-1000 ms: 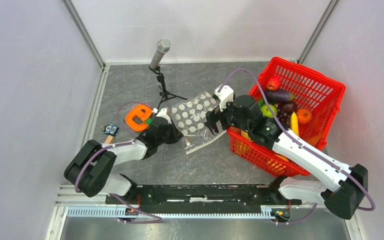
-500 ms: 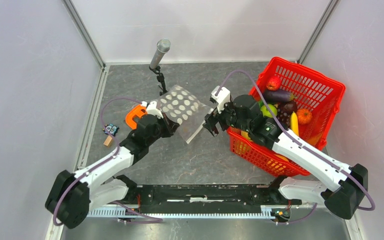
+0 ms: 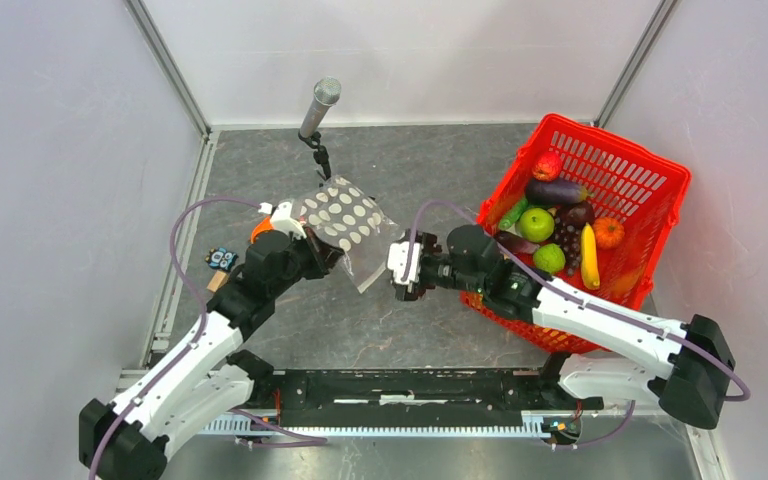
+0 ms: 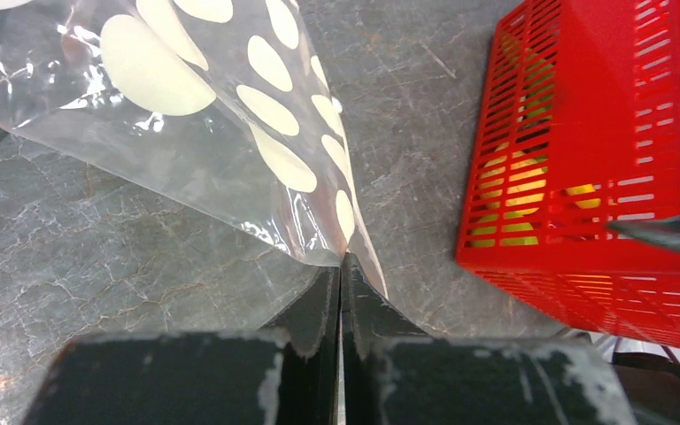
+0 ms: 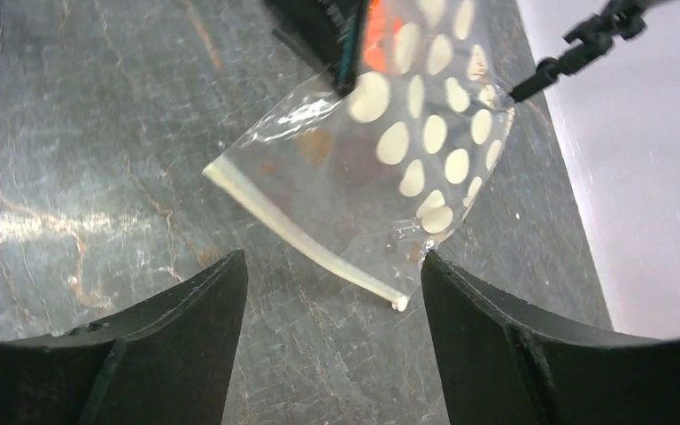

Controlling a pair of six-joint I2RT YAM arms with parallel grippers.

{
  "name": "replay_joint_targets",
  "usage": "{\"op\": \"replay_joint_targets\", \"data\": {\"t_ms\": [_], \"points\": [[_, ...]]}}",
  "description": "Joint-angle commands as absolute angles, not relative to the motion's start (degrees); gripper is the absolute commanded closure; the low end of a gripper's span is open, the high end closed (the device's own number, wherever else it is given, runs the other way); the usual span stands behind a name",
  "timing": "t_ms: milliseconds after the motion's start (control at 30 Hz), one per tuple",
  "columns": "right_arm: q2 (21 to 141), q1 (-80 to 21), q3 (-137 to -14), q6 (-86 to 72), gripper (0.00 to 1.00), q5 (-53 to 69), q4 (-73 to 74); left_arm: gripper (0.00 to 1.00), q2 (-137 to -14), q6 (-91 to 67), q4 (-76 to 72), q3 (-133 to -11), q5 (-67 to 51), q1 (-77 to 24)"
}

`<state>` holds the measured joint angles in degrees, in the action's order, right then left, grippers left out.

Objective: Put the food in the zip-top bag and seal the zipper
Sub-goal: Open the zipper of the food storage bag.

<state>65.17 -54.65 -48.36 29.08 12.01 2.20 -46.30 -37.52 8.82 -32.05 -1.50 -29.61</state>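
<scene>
Pinching the zip-top bag with the clamped left gripper, offering its zipper to the spread-jawed right gripper.

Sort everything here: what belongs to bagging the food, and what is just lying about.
Job: clear polka-dotted plastic zip-top bag; its pale zipper strip; plastic toy fruits and vegetables; left pincer, shut on the bag; right pincer, open.

Lying about: silver microphone on black tripod; orange ring-shaped tape holder; small blue owl-faced toy; red plastic mesh basket, holding the food.

Top camera looks down from behind me; both wrist cameras see the zip-top bag closely
</scene>
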Motion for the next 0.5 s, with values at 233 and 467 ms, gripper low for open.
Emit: {"op": "replay_joint_targets", "data": {"t_ms": [233, 467], "points": [[63.60, -60.76, -35.54, 42.81, 0.35, 6.64, -16.66, 0.98, -39.67, -41.11, 16.07, -39.50, -3.56, -29.29], [65.57, -60.73, -33.79, 44.45, 0.46, 2.00, -24.33, 0.98, -36.60, -41.84, 19.14, -40.06, -4.97, -29.27]]}}
